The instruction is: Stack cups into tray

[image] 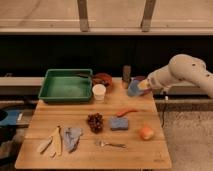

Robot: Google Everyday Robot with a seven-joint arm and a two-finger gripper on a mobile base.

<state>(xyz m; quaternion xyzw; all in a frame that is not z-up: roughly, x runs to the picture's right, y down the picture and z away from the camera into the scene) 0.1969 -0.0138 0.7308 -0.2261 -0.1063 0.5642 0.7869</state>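
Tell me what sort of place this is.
Probably a robot test area staged like a kitchen: a wooden table carries a fork, grapes and a green tray. The tool is at the light blue cup, by the table's far edge.

Worktop is evenly lit from above, warm tone; short soft shadows beneath items. Dark band across mid-frame behind it, paler strip at top. Gripper, right of centre, stands brightly lit.
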